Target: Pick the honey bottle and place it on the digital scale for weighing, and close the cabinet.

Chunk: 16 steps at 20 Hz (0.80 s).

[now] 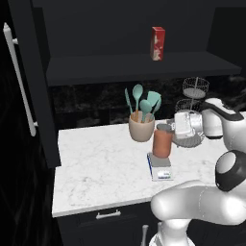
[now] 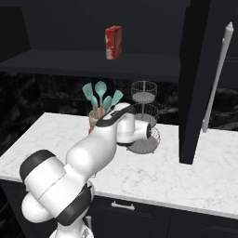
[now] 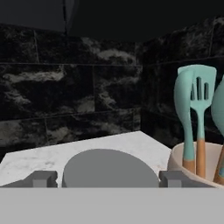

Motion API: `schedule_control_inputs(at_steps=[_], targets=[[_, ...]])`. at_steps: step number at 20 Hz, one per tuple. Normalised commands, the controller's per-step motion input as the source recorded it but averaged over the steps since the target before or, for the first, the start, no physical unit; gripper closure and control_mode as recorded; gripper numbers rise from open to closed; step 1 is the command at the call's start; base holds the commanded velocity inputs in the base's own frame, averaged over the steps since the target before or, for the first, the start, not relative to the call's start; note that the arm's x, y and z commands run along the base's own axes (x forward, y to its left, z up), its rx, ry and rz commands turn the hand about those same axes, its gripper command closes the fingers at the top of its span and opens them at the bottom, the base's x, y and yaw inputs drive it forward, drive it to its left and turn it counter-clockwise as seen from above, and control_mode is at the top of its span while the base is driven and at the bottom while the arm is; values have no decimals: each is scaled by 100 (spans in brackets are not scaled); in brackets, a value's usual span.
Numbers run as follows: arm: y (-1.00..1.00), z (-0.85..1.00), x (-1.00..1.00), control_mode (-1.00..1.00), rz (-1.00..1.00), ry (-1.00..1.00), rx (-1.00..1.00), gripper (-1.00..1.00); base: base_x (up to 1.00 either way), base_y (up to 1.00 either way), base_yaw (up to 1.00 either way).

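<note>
The honey bottle [image 1: 162, 141], an orange-brown jar with a grey lid, is held upright just above the digital scale [image 1: 160, 169] near the counter's front edge. My gripper [image 1: 172, 128] reaches in level from the right, at lid height. In the hand view the grey lid [image 3: 109, 168] lies between the two fingertips [image 3: 41, 178]. The right tip sits against the lid and the left tip stands a sliver off it, but the gripper is closed around the bottle. The black upper cabinet [image 1: 139, 65] is open, its left door [image 1: 29, 86] and right door [image 2: 200, 79] swung out.
A beige cup of teal utensils [image 1: 141, 126] stands just behind the bottle, also seen as the cup [image 3: 197, 162] at the right of the hand view. A tiered wire basket [image 1: 193, 113] is behind my hand. A red-and-white box [image 1: 157, 43] rests on the cabinet shelf.
</note>
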Motion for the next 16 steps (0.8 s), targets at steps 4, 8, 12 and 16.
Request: schedule_control_inputs(at_steps=[4,8,12,16], targets=[[32,0,-14,-100,1,0,0,100,0,0,0],[12,-1,0,-100,0,-1,0,100,0,0,0],[-1,0,-55,-100,0,-16,0,100,0,0,0],[15,0,-65,-100,0,-15,0,100,0,0,0]])
